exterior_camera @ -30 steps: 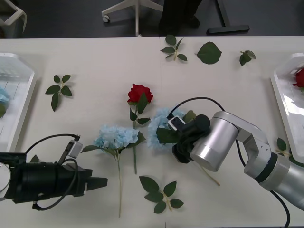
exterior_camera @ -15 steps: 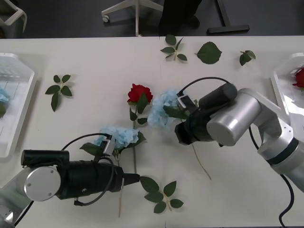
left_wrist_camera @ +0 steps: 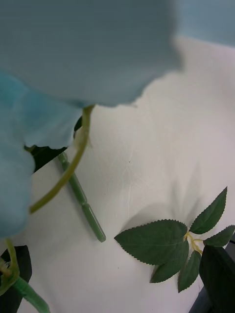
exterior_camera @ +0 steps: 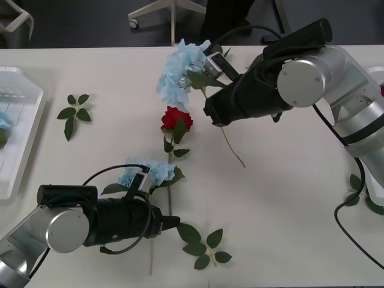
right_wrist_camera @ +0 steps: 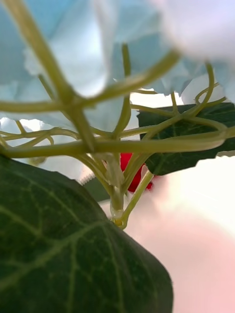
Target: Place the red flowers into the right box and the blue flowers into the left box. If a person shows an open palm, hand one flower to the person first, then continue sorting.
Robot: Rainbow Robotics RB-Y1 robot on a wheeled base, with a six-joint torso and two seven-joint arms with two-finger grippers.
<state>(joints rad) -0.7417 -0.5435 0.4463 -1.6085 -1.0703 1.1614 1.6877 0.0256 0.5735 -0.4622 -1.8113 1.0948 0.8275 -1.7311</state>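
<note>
Two grippers: both worked.
Right gripper [exterior_camera: 211, 113]: clamped on pale-blue hydrangea [exterior_camera: 178, 73], carried above table.
Left gripper [exterior_camera: 170, 222]: at second pale-blue hydrangea [exterior_camera: 147, 173]; jaw gap — fully open.
Handling: light, floppy; grip stem.

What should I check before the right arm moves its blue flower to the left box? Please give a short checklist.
1. Lifted blue flower gripped by the right jaws: ok; its stem hangs free above the table.
2. Left box has room: ok; one blue flower lies at its far side and the ribbed floor is bare.
3. Way toward the left box: probably ok; a flat leaf sprig lies there.
4. Left jaws at the second blue flower: open, no grip.
5. Red flower sorted: not ok; it lies mid-table.
</note>
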